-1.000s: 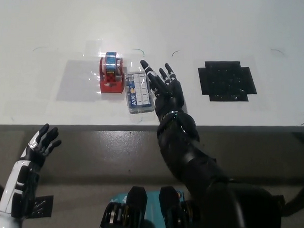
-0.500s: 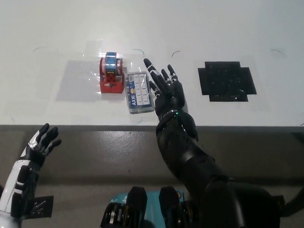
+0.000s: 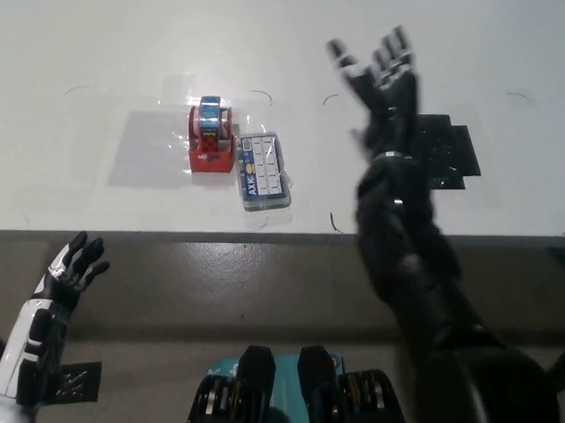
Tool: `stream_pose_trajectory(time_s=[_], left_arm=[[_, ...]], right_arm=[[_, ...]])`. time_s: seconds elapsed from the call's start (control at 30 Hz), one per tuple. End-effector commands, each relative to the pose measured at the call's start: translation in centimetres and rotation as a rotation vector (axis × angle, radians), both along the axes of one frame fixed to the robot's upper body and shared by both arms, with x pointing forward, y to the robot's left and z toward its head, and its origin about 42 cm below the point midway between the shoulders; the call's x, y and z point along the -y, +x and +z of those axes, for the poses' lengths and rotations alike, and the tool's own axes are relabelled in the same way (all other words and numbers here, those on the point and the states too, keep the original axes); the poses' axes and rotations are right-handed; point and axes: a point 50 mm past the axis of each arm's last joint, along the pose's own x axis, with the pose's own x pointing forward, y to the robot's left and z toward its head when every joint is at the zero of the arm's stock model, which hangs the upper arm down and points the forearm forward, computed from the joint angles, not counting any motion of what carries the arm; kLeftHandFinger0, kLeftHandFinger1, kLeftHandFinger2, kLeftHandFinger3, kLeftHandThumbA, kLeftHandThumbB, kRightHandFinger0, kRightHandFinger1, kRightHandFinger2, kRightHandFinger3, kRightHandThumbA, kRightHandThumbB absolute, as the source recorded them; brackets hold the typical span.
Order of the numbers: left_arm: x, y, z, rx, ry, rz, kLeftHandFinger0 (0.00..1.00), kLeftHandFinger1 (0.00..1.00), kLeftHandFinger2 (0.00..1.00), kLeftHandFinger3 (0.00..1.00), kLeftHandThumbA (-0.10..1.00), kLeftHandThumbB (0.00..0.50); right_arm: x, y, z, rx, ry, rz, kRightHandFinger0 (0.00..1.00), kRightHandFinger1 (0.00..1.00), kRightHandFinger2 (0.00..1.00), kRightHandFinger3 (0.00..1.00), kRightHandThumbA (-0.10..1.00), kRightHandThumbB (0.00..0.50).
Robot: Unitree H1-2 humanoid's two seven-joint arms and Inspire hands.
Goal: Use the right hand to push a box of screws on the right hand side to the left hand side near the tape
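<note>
Your box of screws [image 3: 264, 171] lies left of centre on the white tabletop [image 3: 102, 57], its left edge touching or just beside the red tape dispenser [image 3: 210, 137], so by the look of it the push is done. Your right hand [image 3: 380, 74] is raised in the upper middle of the frame, well apart from the box, fingers spread and holding nothing, with the black arm crossing the black mat [image 3: 452, 152] at right. Your left hand [image 3: 69, 269] rests at the lower left, below the tabletop edge, fingers apart and empty. The step in hand reads as withdrawal; next you only need to bring the arm clear without brushing the box.
</note>
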Motion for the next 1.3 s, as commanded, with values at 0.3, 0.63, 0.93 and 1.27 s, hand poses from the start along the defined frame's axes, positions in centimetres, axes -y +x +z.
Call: stream_pose_trajectory(time_s=[0.3, 0.63, 0.93, 1.27], left_arm=[[-1.0, -0.5, 1.5, 0.050, 0.064, 0.017, 1.00, 1.00, 1.00, 1.00, 1.00, 0.054], [-1.8, 0.9, 2.2, 0.065, 0.037, 0.020, 1.00, 1.00, 1.00, 1.00, 1.00, 0.062], [-2.1, 2.1, 3.0, 0.088, 0.039, 0.019, 1.00, 1.00, 1.00, 1.00, 1.00, 0.035], [-2.3, 3.4, 3.3, 0.081, 0.047, 0.031, 1.00, 1.00, 1.00, 1.00, 1.00, 0.067]], right_arm=[[6.0, -11.4, 3.9, 0.542, -0.257, -0.005, 1.00, 1.00, 1.00, 1.00, 1.00, 0.228], [11.1, -22.1, -4.4, 0.474, -0.424, 0.011, 1.00, 1.00, 1.00, 1.00, 1.00, 0.277], [13.2, -27.2, -9.5, 0.308, -0.475, 0.059, 1.00, 1.00, 1.00, 1.00, 1.00, 0.263], [12.3, -28.0, -14.8, 0.125, -0.506, 0.148, 1.00, 1.00, 1.00, 1.00, 1.00, 0.305]])
